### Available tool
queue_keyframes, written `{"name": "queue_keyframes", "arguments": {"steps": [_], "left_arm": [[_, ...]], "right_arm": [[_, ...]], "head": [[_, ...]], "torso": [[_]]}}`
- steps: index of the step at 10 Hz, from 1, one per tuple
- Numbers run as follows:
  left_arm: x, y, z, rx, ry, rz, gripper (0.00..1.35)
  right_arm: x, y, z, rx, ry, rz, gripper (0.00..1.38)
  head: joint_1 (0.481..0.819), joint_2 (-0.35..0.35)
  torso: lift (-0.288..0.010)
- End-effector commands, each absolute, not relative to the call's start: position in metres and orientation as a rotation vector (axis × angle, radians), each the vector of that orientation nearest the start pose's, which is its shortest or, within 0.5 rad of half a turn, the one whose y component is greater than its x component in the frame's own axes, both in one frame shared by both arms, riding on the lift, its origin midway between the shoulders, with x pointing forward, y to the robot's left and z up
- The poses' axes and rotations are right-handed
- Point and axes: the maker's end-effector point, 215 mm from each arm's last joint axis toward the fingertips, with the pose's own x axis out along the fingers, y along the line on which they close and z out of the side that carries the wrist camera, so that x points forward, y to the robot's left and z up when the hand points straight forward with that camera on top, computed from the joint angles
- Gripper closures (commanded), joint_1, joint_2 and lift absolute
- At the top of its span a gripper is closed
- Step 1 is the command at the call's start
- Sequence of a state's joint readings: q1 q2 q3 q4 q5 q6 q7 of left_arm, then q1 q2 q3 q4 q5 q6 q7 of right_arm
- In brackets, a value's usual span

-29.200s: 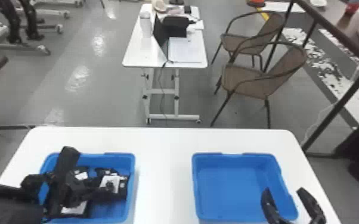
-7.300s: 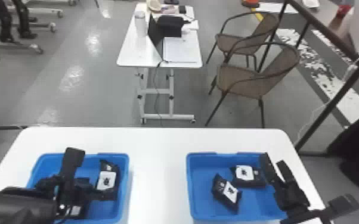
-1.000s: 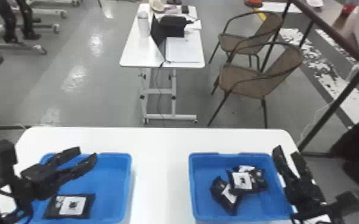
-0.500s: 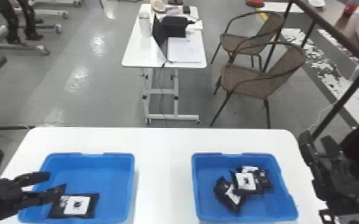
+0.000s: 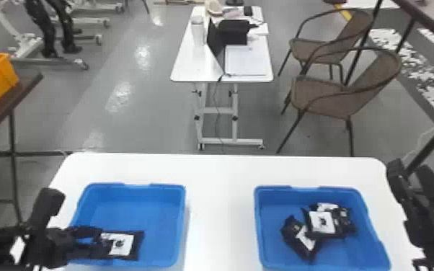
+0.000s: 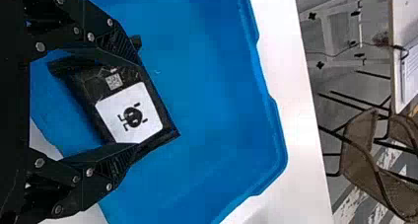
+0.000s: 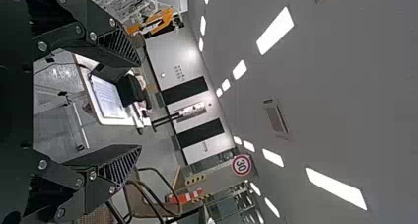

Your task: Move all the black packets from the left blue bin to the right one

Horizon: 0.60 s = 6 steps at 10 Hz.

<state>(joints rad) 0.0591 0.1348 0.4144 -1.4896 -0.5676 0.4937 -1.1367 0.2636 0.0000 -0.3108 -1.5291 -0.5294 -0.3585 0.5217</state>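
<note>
Holding nothing, your left hand [image 6: 139, 104] gapes around the flat black, white-labelled packet [image 6: 129, 116], apparently to pinch its sides; your open, empty right hand [image 7: 141, 105] hangs clear of the right blue bin [image 5: 281, 196].

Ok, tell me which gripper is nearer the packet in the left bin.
Left. The left gripper is at the packet, a finger on either side; the right gripper is right of the right bin.

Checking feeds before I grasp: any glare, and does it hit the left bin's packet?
Head view: pale reflections on the floor beyond the table; left wrist view: none on the label of the packet; right wrist view: ceiling lights glaring white.
</note>
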Motion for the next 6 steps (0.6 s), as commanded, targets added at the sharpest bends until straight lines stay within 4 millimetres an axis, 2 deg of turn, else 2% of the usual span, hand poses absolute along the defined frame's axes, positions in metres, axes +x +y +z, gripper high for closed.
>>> {"name": "queue_keyframes", "arguments": {"steps": [1, 4, 6], "left_arm": [[0.417, 0.358, -0.572, 0.130, 0.920, -0.532, 0.49], [0.406, 0.372, -0.594, 0.119, 0.989, -0.462, 0.49], [0.415, 0.364, -0.607, 0.146, 0.998, -0.465, 0.49]], "right_arm": [[0.466, -0.352, -0.360, 0.368, -0.230, 0.058, 0.47], [0.464, -0.353, -0.366, 0.382, -0.221, 0.052, 0.47], [0.464, -0.354, -0.365, 0.386, -0.225, 0.050, 0.47]], "head": [[0.695, 0.016], [0.695, 0.015], [0.695, 0.027]], "torso": [[0.000], [0.000], [0.000]]}}
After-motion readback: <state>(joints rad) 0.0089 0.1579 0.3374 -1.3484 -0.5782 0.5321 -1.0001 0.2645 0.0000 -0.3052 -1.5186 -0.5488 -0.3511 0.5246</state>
